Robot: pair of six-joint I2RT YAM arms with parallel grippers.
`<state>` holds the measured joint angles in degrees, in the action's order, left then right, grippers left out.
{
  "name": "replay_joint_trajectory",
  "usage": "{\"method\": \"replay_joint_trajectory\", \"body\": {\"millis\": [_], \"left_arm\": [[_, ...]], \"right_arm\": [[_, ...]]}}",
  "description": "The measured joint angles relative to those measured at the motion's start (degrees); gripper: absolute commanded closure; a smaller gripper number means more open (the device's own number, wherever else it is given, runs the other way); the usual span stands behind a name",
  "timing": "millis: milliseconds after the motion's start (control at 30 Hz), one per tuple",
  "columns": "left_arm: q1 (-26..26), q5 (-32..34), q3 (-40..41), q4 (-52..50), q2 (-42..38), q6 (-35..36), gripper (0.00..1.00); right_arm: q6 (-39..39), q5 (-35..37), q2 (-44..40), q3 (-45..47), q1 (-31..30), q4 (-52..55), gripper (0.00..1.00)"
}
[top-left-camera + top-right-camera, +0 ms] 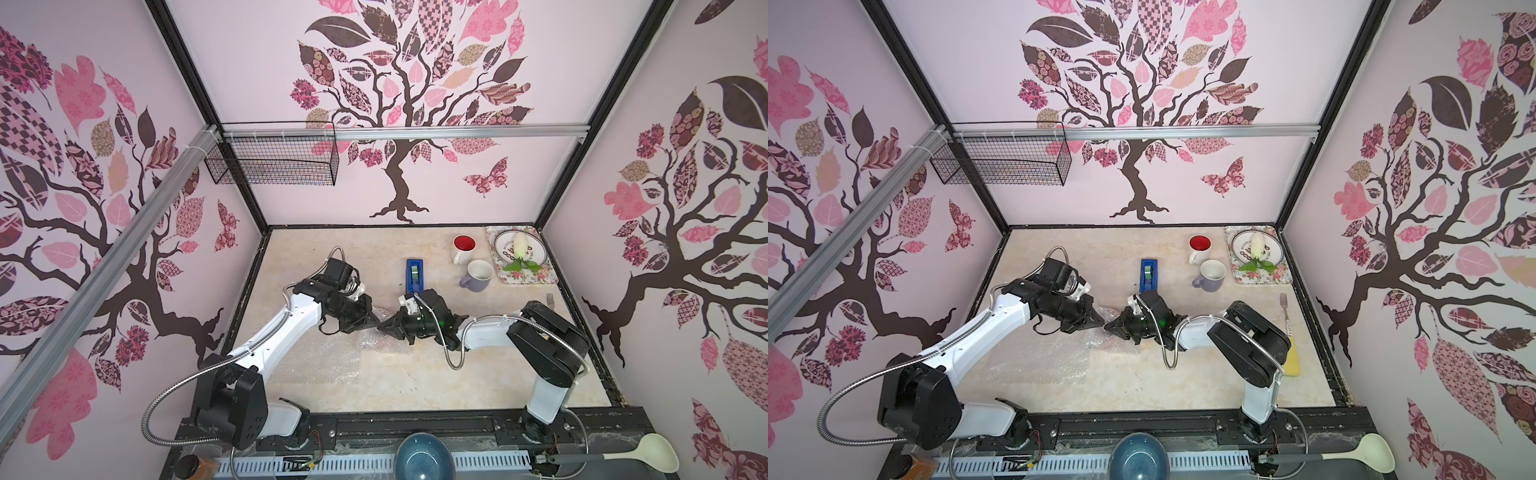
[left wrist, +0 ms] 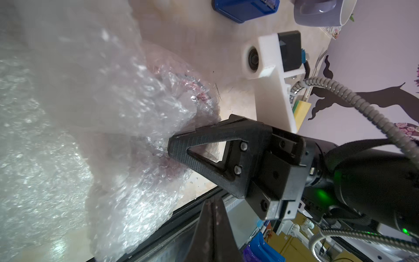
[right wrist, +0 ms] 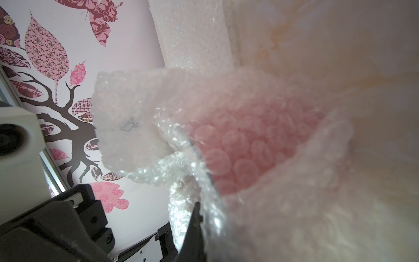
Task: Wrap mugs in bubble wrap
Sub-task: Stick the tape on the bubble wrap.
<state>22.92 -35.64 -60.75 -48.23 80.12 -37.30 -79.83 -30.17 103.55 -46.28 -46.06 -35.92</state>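
Jaws of the right gripper (image 2: 171, 143) are pressed together on a bunched fold of bubble wrap (image 2: 127, 118), with film caught at the tips. Left gripper (image 1: 375, 322) is also clenched tight, but I cannot tell whether any film is caught in it. Both arms reach in from the near edge with wrists low, and the gripper tips almost touch near table centre in both top views.

Red mug (image 3: 238, 145) sits inside the bundle at the tips. It shows only as a red blur through the bubbles in the right wrist view, and the handle cannot be made out. The rest of the sheet spreads from the bundle toward the near left, flat on the table (image 1: 415, 386).

Blue tape dispenser (image 1: 414, 274) lies just behind the right gripper, off the wrap. Lavender mug (image 1: 478, 276) and white mug (image 1: 461, 249) with red inside stand upright and unwrapped, close together at far right, the white one farther back. Floral tray (image 1: 548, 276) sits just right of them in the far corner and carries a plate (image 1: 498, 245) with a pale vegetable (image 1: 518, 245) on it. Fork (image 1: 550, 300) lies nearer than the tray, by the right wall. Yellow sponge (image 1: 1292, 357) is partly hidden behind the right arm.

Blue bowl (image 1: 419, 457) and pale ladle (image 1: 650, 453) sit at the front rail, off the table. Wire basket (image 1: 274, 164) hangs from the back wall rail.
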Motion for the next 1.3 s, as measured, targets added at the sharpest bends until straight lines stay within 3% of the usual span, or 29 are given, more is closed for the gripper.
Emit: {"method": "replay_joint_trajectory", "body": {"millis": [633, 967, 1033, 1167, 1300], "left_arm": [[4.11, 0.98, 5.77, 1.79, 4.98, 2.32, 1.00], [4.94, 5.46, 6.36, 1.51, 5.25, 4.07, 1.00], [5.05, 5.88, 6.36, 1.57, 5.25, 3.87, 1.00], [5.16, 7.04, 6.34, 1.62, 5.27, 3.08, 1.00], [5.16, 7.39, 6.34, 2.16, 5.73, 2.23, 1.00]], "right_arm": [[0.17, 0.07, 0.00, -0.33, -0.39, 0.57, 1.00], [0.13, 0.26, 0.00, -0.37, -0.74, 0.33, 0.97], [0.11, 0.42, 0.00, -0.37, -0.74, 0.33, 0.92], [-0.09, 0.68, -0.46, -0.52, -0.74, -0.26, 0.66], [0.09, 1.25, -1.49, -1.33, -0.70, 1.01, 0.57]]}}
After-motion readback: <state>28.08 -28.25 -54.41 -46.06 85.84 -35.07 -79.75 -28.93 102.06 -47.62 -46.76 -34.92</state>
